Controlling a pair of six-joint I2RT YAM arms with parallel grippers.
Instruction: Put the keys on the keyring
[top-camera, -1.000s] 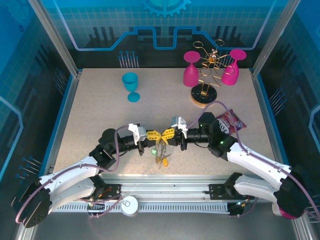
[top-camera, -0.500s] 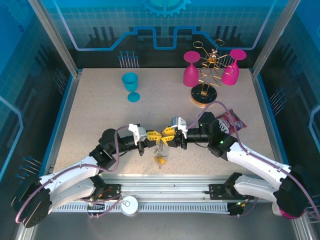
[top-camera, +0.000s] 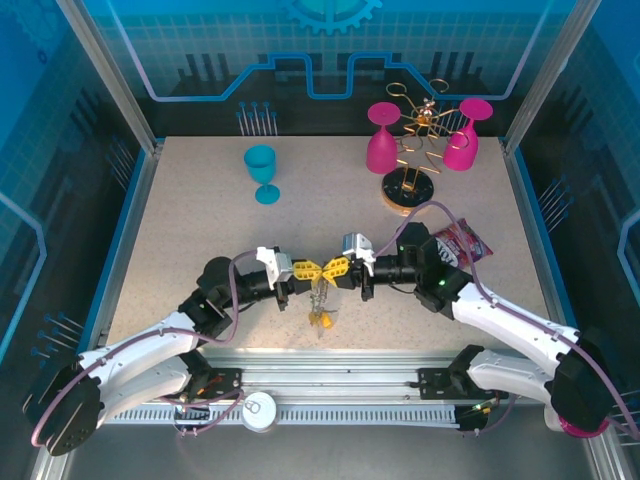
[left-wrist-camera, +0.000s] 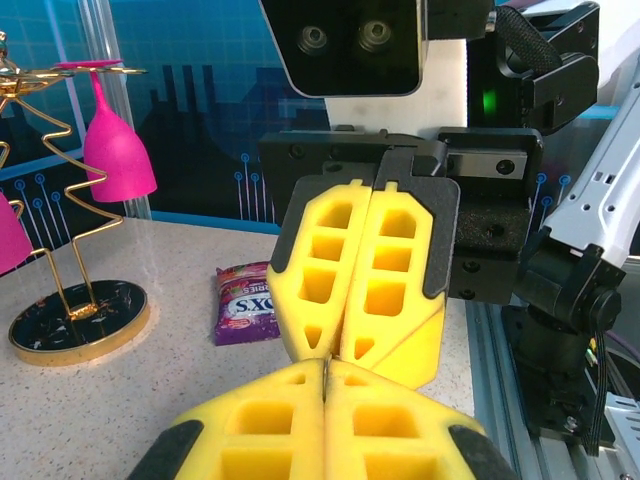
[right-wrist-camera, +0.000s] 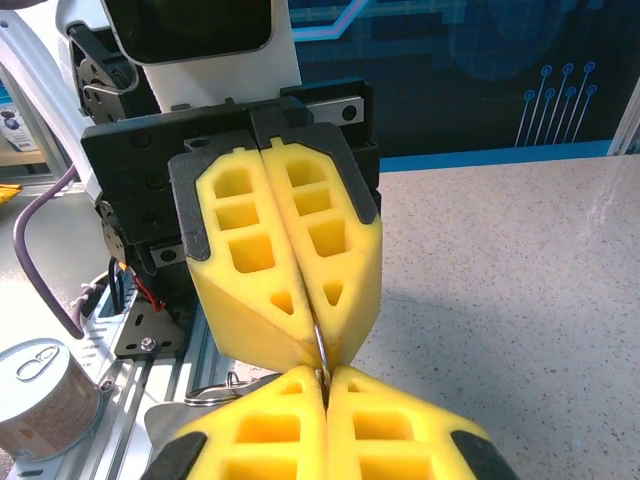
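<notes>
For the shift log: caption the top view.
Tip to tip, the left gripper and right gripper pinch the keyring, both shut; keys dangle below.

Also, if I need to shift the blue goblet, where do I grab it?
Take the goblet by its stem, coming in level from the near side. It stands upright on its foot. The bowl looks too wide for the jaws, while the narrow stem should give a sure pinch.

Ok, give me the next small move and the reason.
Probably hold the left end effector shut and ease the right end effector slightly back along the keyring: both pinch its thin wire tip to tip, the keys dangling below, leaving no free wire between them.
</notes>
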